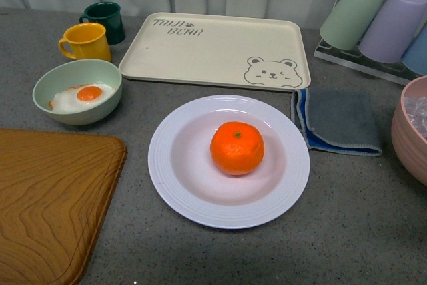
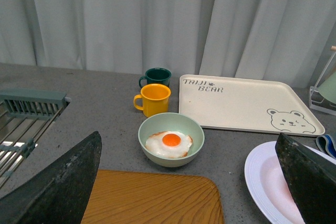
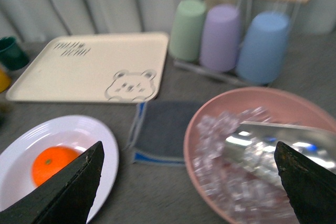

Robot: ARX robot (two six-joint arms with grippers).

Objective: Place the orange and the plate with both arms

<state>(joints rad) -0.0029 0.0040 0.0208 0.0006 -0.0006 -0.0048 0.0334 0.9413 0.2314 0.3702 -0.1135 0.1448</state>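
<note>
Spread wide and empty, the left gripper (image 2: 188,136) and right gripper (image 3: 188,145) hang clear of the plate (image 1: 167,178), which sits before the bear tray (image 1: 213,45) with the orange (image 1: 237,147) in its well. The plate looks glossy, stiff and breakable (likely slippery), so pinch its rim; the orange could roll.

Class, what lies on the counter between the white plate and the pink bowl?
A folded blue-grey cloth lies between plate and pink bowl, clearest in the right wrist view.
</note>
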